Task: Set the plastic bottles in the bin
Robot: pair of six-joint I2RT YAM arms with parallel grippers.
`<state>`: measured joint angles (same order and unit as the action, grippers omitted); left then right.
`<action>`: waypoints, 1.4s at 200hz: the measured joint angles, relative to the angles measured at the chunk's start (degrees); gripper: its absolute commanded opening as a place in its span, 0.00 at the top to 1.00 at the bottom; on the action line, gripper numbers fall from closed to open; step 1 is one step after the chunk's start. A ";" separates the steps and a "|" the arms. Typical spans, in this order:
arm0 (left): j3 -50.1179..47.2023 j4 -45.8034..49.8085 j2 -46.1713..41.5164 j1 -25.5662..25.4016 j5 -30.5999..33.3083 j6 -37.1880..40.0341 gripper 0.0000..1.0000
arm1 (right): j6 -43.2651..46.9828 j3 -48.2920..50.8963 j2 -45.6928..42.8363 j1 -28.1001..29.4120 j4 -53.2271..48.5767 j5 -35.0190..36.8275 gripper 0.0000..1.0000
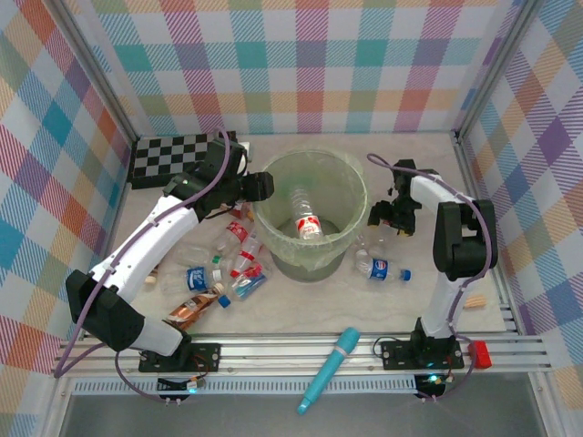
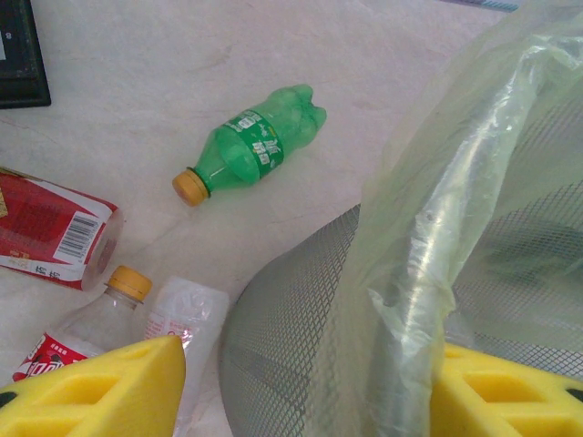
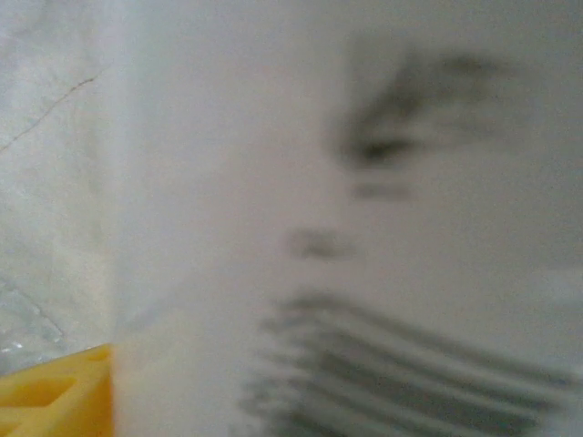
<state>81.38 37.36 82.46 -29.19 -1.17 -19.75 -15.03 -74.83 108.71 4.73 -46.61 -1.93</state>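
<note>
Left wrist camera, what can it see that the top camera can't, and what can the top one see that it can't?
Left wrist view: a green bottle with a yellow cap, lying on its side, seen close up.
Top view: the teal pen-shaped tube at the front, a blue-label bottle to the right of the bin, and a bottle lying inside it.
Both: the pale-green bin and the red-label bottles beside it.

Plaid walls (image 1: 310,64) around pale marble tabletop (image 1: 293,306)
</note>
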 measured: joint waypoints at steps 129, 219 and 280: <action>0.00 0.00 0.00 0.00 0.00 0.02 0.38 | 1.01 -13.64 -11.96 -0.07 -12.70 -1.46 0.34; 0.70 0.87 0.37 0.00 -0.02 0.15 0.38 | 1.75 -45.27 -15.23 2.14 -29.79 -8.26 0.35; 1.29 1.62 0.74 0.00 -0.09 0.74 0.38 | 0.11 -66.29 -5.77 18.75 -37.35 -8.31 0.35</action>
<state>82.67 38.98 83.20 -29.19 -1.26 -19.00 -14.92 -141.12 102.94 23.49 -83.96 -10.24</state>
